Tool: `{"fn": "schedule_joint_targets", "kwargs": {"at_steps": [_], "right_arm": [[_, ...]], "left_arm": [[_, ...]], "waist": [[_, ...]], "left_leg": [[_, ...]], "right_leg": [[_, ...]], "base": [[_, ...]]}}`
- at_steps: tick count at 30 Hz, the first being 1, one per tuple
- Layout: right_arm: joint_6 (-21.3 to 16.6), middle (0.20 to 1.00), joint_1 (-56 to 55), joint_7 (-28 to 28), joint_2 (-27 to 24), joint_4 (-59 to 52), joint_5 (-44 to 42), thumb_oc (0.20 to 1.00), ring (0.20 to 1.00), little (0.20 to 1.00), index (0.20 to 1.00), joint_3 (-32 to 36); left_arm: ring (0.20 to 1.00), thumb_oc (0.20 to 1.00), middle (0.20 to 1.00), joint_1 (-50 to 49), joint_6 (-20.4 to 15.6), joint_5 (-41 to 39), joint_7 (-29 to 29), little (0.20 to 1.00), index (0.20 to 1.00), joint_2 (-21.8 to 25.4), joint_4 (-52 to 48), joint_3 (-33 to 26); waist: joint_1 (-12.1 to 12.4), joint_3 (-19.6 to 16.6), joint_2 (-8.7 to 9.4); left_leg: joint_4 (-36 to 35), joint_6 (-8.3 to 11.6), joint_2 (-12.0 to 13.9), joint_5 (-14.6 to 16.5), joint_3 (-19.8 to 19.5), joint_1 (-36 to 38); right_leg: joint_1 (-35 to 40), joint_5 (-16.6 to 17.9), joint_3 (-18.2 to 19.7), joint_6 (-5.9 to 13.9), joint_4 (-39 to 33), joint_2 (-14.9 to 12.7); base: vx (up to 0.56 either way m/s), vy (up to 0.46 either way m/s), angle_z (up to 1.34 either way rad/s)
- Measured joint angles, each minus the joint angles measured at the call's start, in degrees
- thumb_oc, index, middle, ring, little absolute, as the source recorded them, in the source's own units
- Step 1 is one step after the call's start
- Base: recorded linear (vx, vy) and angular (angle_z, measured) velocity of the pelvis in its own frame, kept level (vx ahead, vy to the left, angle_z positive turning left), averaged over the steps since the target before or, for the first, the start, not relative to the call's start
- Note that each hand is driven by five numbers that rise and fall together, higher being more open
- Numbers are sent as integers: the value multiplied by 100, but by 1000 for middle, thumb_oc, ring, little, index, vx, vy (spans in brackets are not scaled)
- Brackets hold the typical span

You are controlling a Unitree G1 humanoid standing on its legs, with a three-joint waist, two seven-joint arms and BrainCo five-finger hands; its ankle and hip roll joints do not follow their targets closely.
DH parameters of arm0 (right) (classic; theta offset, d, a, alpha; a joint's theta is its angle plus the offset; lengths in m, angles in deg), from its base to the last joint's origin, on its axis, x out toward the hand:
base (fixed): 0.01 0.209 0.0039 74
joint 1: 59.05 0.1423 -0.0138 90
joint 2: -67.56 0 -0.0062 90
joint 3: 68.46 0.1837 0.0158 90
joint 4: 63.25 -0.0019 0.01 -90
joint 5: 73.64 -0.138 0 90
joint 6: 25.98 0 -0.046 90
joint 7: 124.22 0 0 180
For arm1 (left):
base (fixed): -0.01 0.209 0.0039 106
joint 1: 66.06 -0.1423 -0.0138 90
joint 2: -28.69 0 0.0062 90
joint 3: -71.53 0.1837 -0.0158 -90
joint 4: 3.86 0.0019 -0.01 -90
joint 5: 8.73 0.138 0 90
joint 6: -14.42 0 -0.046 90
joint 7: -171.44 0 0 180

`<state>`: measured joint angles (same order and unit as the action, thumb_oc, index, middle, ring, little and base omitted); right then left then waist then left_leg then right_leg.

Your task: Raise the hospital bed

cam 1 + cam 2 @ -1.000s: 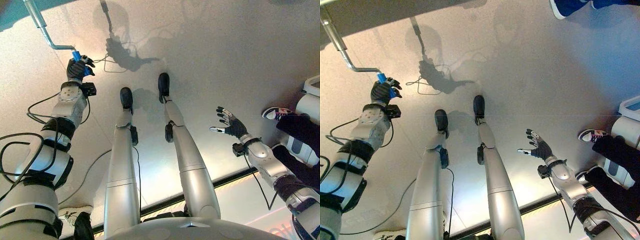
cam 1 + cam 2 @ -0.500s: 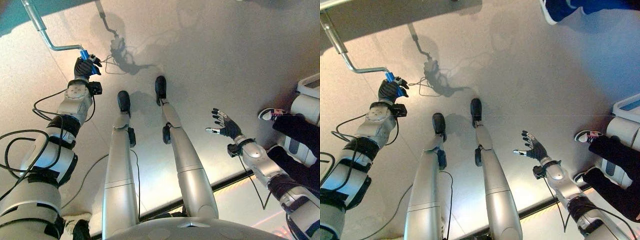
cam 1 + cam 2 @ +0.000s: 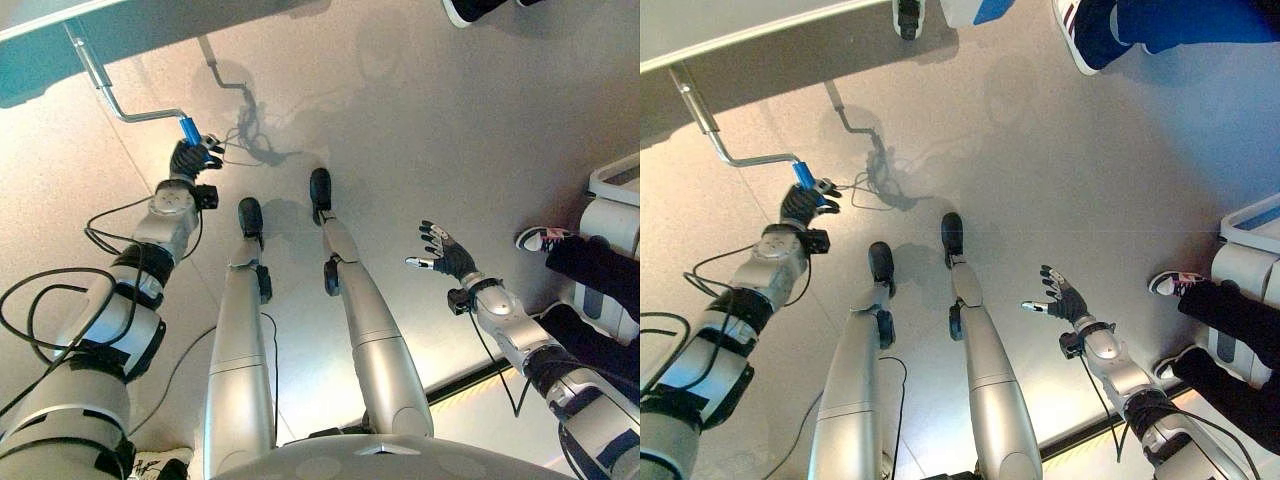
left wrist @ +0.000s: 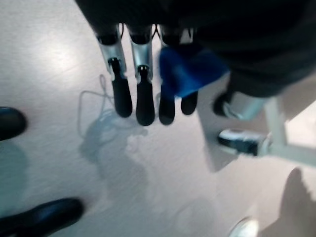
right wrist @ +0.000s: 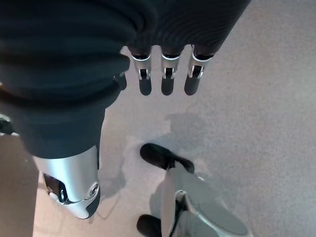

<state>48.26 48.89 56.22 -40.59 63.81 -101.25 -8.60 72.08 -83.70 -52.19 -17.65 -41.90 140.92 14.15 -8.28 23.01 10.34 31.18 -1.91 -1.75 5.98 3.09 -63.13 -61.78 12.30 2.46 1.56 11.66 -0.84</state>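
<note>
Left hand [image 3: 193,158]: fingers [image 4: 140,101] curled round the blue grip [image 3: 188,130] of the crank handle [image 3: 752,159]. In the left wrist view the blue grip sits against the palm side, with the dark fingertips wrapped past it. The hand is well above the floor [image 3: 420,120], at the end of the extended left arm.

Crank handle: a bare metal rod, bent in steps. From the blue grip it runs level toward the robot's left, turns at an elbow, then rises at a slant as a straight shaft [image 3: 88,58] to the underside of the hospital bed [image 3: 90,40]. The bed's frame lies along the top edge of the eye views, at the left, above the shaft. The height of the bed cannot be told.

Right hand [image 3: 444,256]: fingers [image 5: 167,81] spread and roughly straight, thumb held apart, holding nothing. It hangs in the air above the floor on the robot's right, well apart from the crank handle and the bed.

Surroundings: a person's shoe [image 3: 540,238] and dark trouser leg [image 3: 600,260] stand on the floor at the far right, near the right hand but not touching it. A white piece of equipment [image 3: 615,205] stands just behind that leg. A second shoe with a blue trouser leg [image 3: 1110,25] shows at the far edge. Another shoe rests on the floor beside the frame.
</note>
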Motion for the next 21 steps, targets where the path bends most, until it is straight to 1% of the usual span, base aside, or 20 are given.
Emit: {"fn": "schedule_joint_targets", "kwargs": {"at_steps": [7, 14, 19, 21], "right_arm": [[4, 1000, 8, 3, 0, 27, 0, 1000, 1000, 1000, 1000, 1], [23, 1000, 8, 7, 7, 37, 0, 1000, 1000, 1000, 1000, 0], [26, 1000, 16, 8, 100, 163, 0, 1000, 1000, 1000, 1000, 9], [27, 1000, 16, 9, 176, 229, 0, 1000, 1000, 1000, 1000, 10]], "left_arm": [[1000, 1000, 1000, -81, 0, 1, 66, 1000, 1000, -76, -2, 113], [1000, 1000, 1000, -94, 1, 1, 68, 1000, 1000, -99, 12, 102], [1000, 1000, 1000, -166, 13, 48, 80, 1000, 1000, -275, 252, -1], [1000, 1000, 1000, -208, 17, 181, 97, 1000, 1000, -381, 396, -55]], "waist": [[133, 0, 0], [147, 0, -1], [174, -2, -6], [178, -55, -38]], "left_leg": [[-74, 16, -14, -43, -2, 44], [-79, 9, -31, -50, -2, 49], [-81, 8, -30, -50, 0, 157], [-79, 12, -29, -47, 4, 167]], "right_leg": [[5, -13, -2, -5, 5, -31], [10, -12, -5, -5, 10, -45], [120, -13, -2, -9, 12, -44], [130, -17, -2, -8, 12, -37]], "base": [[2, -5, 1], [0, 0, 0], [0, 0, 0], [0, 0, 0]]}}
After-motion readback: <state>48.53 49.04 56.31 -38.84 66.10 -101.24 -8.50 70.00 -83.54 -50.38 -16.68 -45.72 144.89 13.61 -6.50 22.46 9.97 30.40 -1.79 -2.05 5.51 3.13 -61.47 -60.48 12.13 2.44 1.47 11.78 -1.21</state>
